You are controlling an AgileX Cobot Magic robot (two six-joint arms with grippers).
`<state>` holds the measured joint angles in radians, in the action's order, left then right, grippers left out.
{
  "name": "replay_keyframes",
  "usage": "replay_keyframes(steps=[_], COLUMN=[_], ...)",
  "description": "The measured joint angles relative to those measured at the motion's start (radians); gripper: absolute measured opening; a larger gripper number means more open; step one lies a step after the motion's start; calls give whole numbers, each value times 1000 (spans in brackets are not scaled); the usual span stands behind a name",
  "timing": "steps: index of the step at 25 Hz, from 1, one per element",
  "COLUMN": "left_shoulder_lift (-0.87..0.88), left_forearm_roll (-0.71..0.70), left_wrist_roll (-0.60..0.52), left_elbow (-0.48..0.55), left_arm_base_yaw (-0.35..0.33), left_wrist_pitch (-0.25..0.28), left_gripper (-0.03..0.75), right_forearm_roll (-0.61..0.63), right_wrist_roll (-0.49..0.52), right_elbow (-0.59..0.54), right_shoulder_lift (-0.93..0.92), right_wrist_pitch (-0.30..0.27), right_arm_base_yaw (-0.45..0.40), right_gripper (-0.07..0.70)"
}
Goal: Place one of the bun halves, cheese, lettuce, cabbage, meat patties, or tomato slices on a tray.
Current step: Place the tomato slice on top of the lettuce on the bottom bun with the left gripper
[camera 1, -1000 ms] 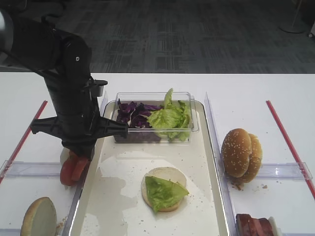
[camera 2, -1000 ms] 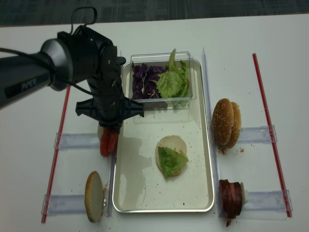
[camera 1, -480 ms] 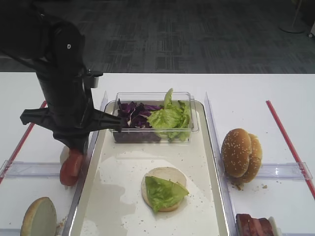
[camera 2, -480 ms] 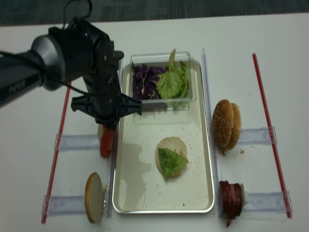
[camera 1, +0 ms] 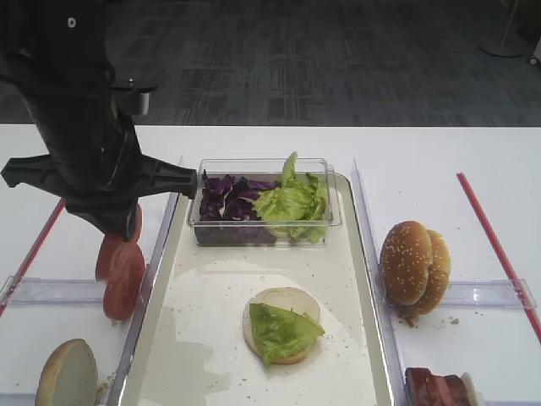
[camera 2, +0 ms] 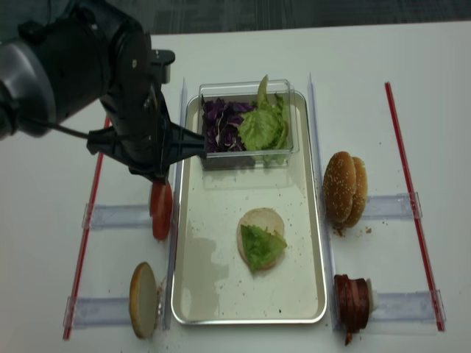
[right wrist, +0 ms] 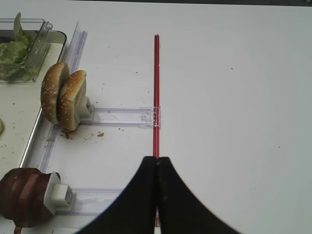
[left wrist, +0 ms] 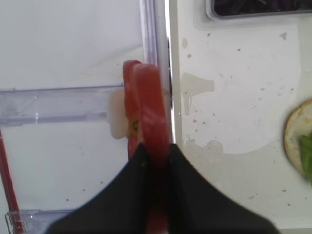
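Bright, even overhead light, soft shadows, mild glare on the tray (camera 1: 369, 279), wrist close-ups perhaps slightly blurred.

Left gripper (left wrist: 155, 161): dark jaws closed on a tomato slice (left wrist: 152, 112) held edge-on, a second red slice just behind it; clear plastic strip (left wrist: 53, 103) and white table to the left. Tray (left wrist: 229, 126) to the right: crumb-speckled; bun half with lettuce (left wrist: 306, 148) at the edge; clear tub (left wrist: 258, 9) of purple cabbage at top.

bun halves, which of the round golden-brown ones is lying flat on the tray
The pale cut-face bun half in the middle of the long silver-rimmed tray, topped with a green lettuce leaf. The others stand on edge in clear holders off the tray.
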<state>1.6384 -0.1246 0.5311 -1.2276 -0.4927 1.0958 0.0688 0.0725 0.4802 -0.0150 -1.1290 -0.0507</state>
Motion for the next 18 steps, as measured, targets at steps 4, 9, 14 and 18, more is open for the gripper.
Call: replay_keyframes(steps=[4,9,14,18], left_shoulder_lift=[-4,-4,-4,-4], left_forearm_roll=[17,152,353,540], left_wrist_roll=[-24,-189,-380,-539], left_elbow=[0,0,0,0], left_arm_base_yaw=[0,0,0,0], left_wrist_pitch=[29,32,29,8], left_gripper=[34,34,34,34], right_forearm_roll=[0,0,0,0], right_wrist_roll=[0,0,0,0], right_elbow=[0,0,0,0], right_shoulder_lift=[0,0,0,0], right_wrist_pitch=[0,0,0,0], right_arm_base_yaw=[0,0,0,0], right_gripper=[36,36,36,36])
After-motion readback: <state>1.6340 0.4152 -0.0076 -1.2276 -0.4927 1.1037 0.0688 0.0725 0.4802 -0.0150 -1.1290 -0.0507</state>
